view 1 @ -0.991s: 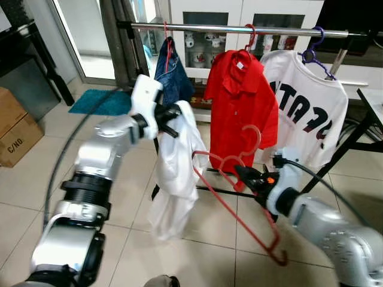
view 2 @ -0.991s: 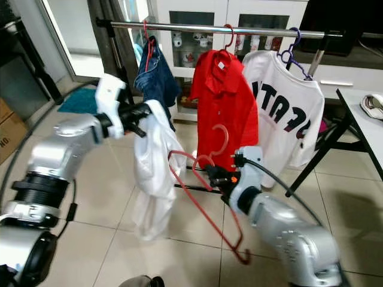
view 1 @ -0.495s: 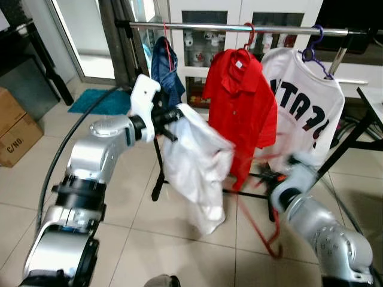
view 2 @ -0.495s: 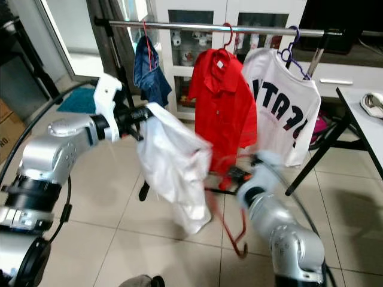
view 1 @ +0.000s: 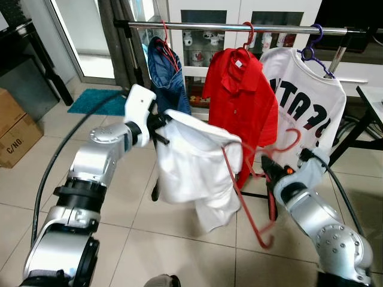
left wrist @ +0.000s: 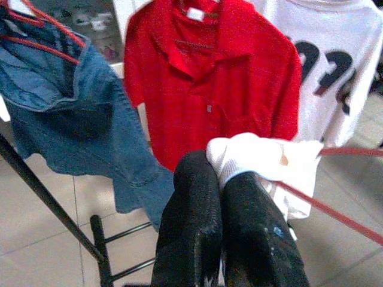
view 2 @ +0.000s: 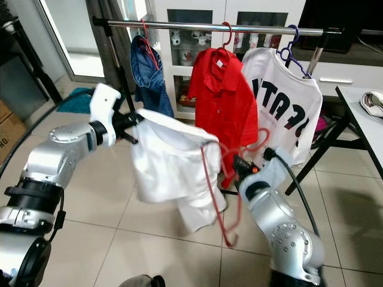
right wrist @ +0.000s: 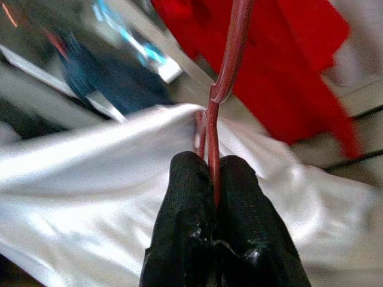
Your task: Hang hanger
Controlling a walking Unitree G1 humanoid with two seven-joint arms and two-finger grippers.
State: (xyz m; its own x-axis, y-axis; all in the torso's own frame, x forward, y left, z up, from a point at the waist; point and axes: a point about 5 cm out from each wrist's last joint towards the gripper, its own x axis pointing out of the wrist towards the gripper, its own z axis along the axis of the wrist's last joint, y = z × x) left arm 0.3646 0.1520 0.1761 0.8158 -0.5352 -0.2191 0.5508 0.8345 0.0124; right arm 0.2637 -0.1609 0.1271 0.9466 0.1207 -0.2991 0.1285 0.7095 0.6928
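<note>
A white shirt (view 1: 194,164) is stretched out in the air below the clothes rail (view 1: 239,27). My left gripper (view 1: 160,122) is shut on one edge of the shirt, and its black fingers (left wrist: 197,233) pinch white cloth. My right gripper (view 1: 267,172) is shut on the neck of a red hanger (view 1: 248,197). One arm of the hanger reaches into the shirt and the other hangs down toward the floor. The hanger's hook (view 1: 288,139) curves up in front of the hung shirts.
On the rail hang blue jeans (view 1: 170,75), a red polo shirt (view 1: 242,101) and a white printed shirt (view 1: 311,101). A table's black legs (view 1: 353,137) stand at the right. A cardboard box (view 1: 15,128) sits far left on the tiled floor.
The white shirt went from hanging limp to being spread sideways between my two grippers. The right gripper shifted and turned the red hanger, so one of its arms now sits inside the shirt.
</note>
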